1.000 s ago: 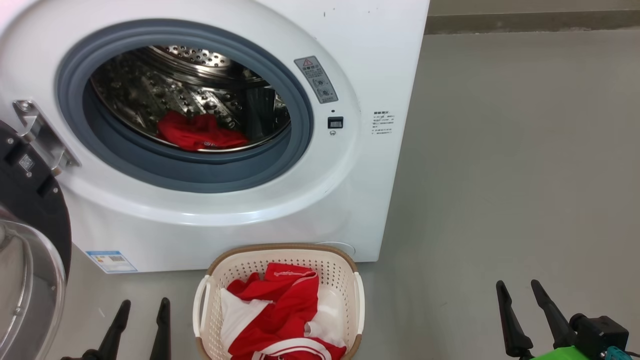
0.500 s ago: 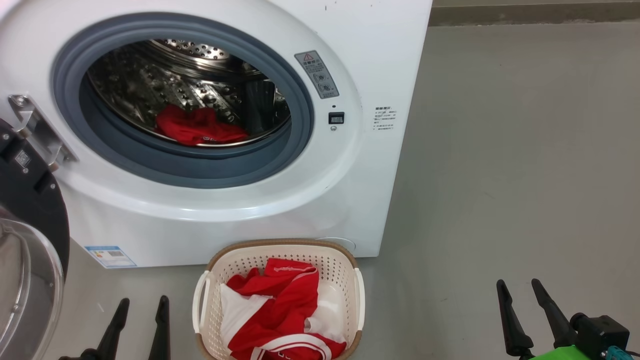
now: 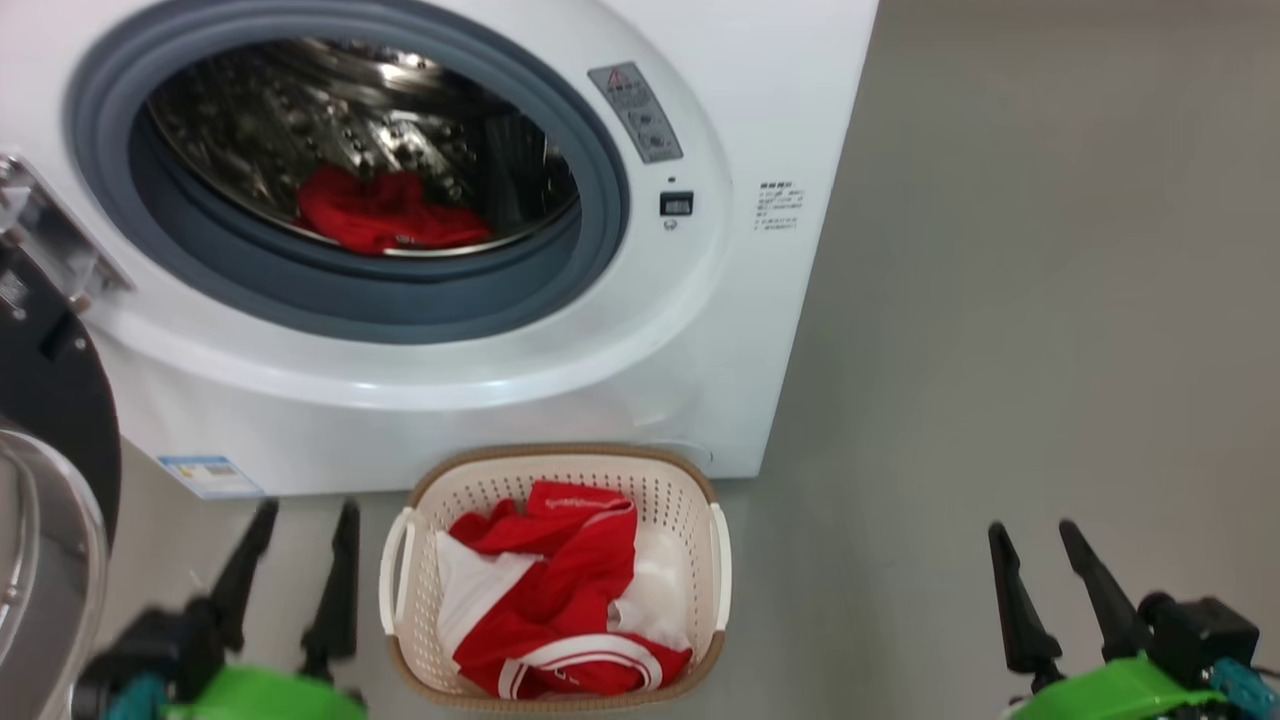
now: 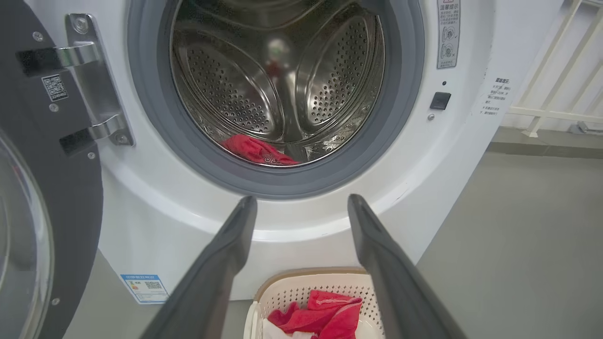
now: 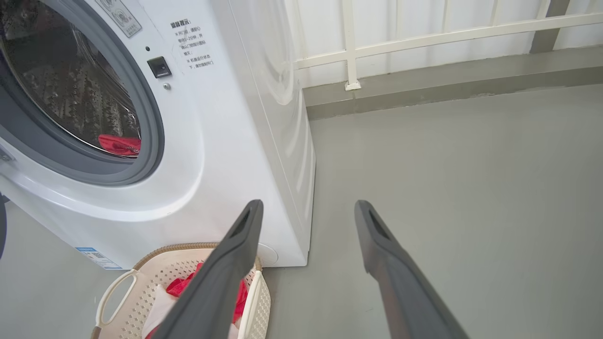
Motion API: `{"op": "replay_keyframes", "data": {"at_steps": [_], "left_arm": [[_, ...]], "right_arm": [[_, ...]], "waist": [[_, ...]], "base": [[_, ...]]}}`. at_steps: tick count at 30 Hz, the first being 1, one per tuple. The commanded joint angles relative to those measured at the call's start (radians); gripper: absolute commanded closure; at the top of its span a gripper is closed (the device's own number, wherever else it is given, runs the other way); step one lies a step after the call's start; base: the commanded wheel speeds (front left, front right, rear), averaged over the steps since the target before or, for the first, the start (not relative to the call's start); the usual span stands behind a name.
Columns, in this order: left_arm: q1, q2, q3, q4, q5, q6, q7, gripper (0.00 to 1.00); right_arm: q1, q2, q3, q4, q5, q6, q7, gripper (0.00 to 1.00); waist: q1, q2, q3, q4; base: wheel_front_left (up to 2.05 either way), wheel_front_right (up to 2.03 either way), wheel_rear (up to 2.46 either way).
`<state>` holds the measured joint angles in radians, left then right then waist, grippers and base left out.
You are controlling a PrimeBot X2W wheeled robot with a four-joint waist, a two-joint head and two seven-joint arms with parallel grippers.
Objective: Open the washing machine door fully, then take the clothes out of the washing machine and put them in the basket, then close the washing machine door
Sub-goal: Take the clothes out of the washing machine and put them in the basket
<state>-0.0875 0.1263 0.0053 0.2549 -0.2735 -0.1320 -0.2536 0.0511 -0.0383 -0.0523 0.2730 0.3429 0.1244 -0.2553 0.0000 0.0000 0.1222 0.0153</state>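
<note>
The white washing machine (image 3: 740,90) stands with its door (image 3: 45,420) swung wide open at the left, black rim and glass bowl showing. A red garment (image 3: 385,210) lies at the bottom of the steel drum (image 4: 256,150). On the floor in front sits the cream basket (image 3: 405,575), holding red and white clothes (image 3: 560,590). My left gripper (image 3: 305,510) is open just left of the basket, fingers pointing at the machine. My right gripper (image 3: 1030,530) is open over bare floor to the basket's right. Both are empty.
Grey floor (image 3: 1050,300) stretches to the right of the machine. In the right wrist view a white railing (image 5: 424,33) runs along the wall behind the machine. The open door and its metal hinge (image 4: 92,80) take up the space at the left.
The head camera has tilted, so the whole scene sits higher in its picture. My left gripper has moved further into view beside the basket. Clothes and basket lie as before.
</note>
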Motion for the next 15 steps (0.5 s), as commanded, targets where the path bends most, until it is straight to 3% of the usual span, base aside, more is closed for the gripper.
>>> {"op": "replay_keyframes", "data": {"at_steps": [1, 15], "left_arm": [[-0.086, 0.035, 0.017, 0.000, 0.008, 0.001, -0.008, 0.00], [-0.629, 0.151, -0.106, 0.372, 0.103, 0.003, -0.008, 0.00]], "right_arm": [[-0.054, -0.012, 0.029, -0.029, 0.000, 0.006, -0.006, 0.00], [-0.215, -0.012, 0.079, -0.050, 0.033, 0.006, -0.006, 0.00]], "waist": [[0.0000, 0.0000, 0.059, 0.003], [0.0000, 0.0000, 0.302, -0.045]], "base": [[0.00, 0.00, 0.00], [0.00, 0.00, 0.00]]}}
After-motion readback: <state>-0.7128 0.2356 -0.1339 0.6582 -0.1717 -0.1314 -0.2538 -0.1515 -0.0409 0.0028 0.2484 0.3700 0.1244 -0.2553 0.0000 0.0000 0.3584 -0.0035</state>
